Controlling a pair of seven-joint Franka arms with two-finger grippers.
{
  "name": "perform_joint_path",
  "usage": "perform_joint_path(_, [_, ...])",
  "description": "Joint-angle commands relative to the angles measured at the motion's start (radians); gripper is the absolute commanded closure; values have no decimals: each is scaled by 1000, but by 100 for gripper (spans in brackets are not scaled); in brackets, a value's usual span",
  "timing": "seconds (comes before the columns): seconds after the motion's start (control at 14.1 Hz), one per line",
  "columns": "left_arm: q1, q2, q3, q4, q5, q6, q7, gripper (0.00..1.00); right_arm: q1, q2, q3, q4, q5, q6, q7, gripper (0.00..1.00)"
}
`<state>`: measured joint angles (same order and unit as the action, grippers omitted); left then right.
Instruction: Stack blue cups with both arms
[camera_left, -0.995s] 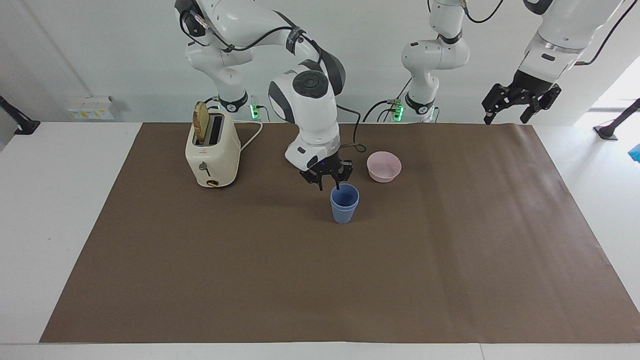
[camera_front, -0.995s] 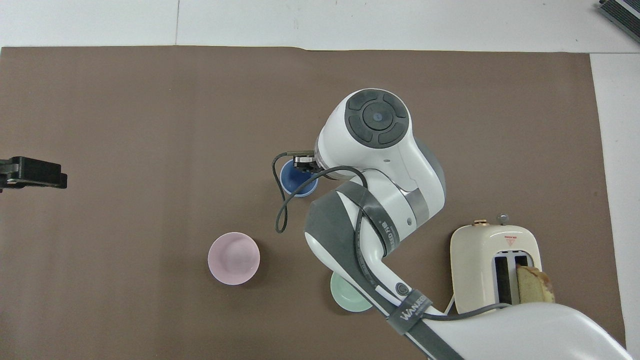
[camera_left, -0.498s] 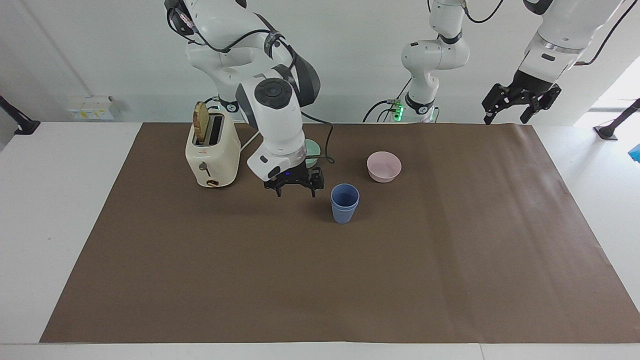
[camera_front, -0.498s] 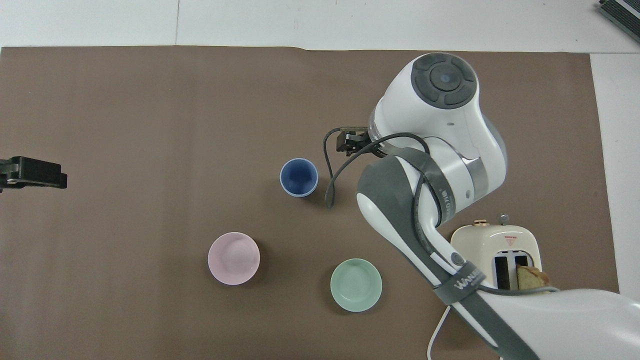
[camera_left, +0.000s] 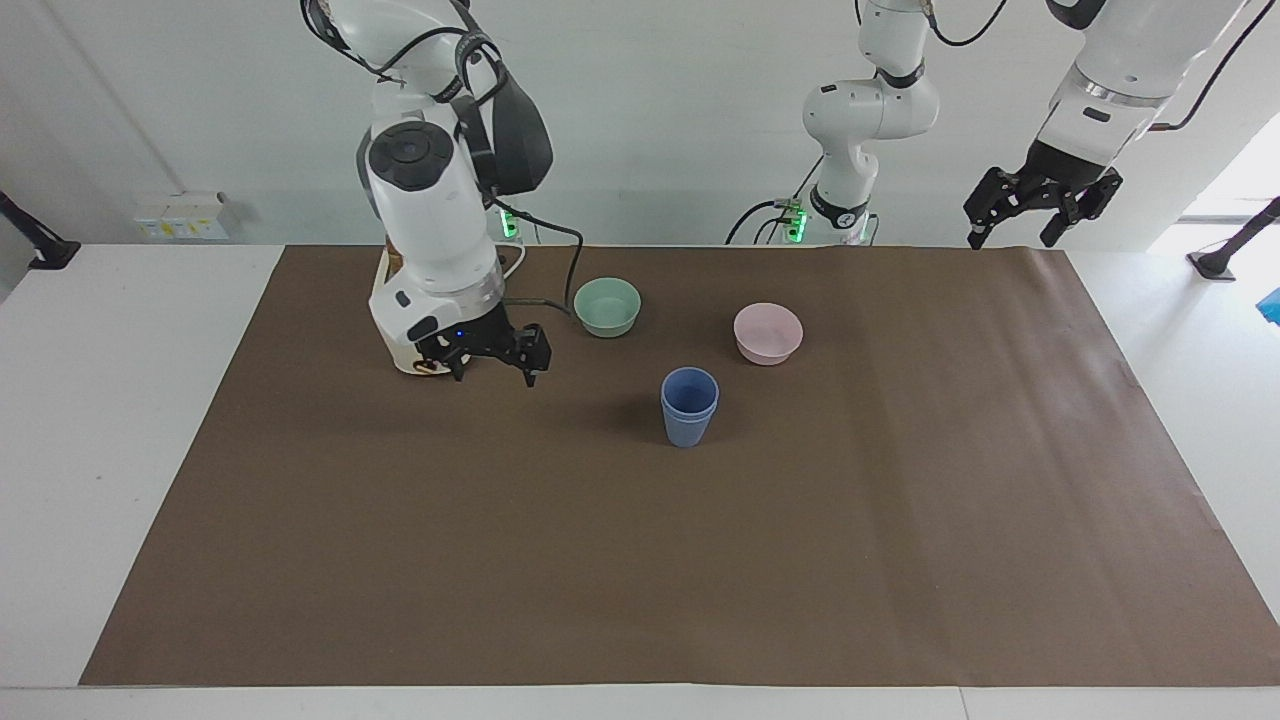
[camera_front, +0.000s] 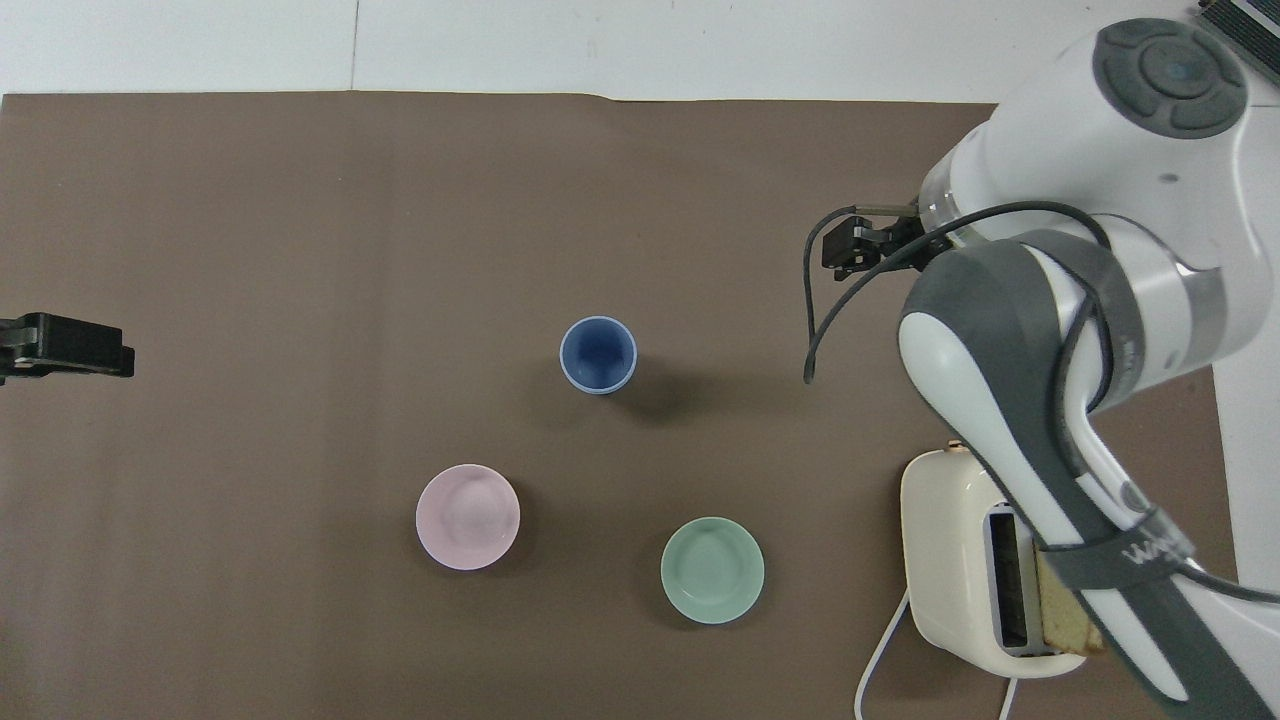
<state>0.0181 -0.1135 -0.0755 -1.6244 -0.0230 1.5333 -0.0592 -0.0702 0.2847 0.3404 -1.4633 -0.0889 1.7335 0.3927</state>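
The two blue cups (camera_left: 689, 405) stand nested one inside the other near the middle of the brown mat, seen from above as a single blue round (camera_front: 598, 353). Nothing touches them. My right gripper (camera_left: 495, 372) hangs open and empty high over the mat beside the toaster, well off toward the right arm's end from the cups; the overhead view shows it as the right gripper (camera_front: 860, 245). My left gripper (camera_left: 1015, 232) waits open and empty, raised over the mat's corner at the left arm's end, and it appears as a black bar at the left gripper (camera_front: 60, 345).
A cream toaster (camera_front: 950, 550) with bread in a slot stands at the right arm's end, partly covered by the right arm. A pale green bowl (camera_left: 607, 306) and a pink bowl (camera_left: 767, 332) sit nearer to the robots than the cups. Brown mat (camera_left: 640, 560) covers the table.
The right gripper opened, left the nested cups and swung away toward the toaster, uncovering the green bowl. The cups stayed put. The left arm has not moved.
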Motion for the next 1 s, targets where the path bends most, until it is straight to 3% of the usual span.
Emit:
perform_joint_path(0.0, [-7,-6,10,4,-11,-15,2,0,-69,-47,8,3,-17,-78,-102,0])
perform_joint_path(0.43, [-7,-6,8,4,-11,-15,2,0,-206,-137,6,21,-17,-149,-264,0])
perform_joint_path(0.92, [-7,-6,10,4,-11,-15,2,0,-217,-219,-43,20,23,-212,-311,0])
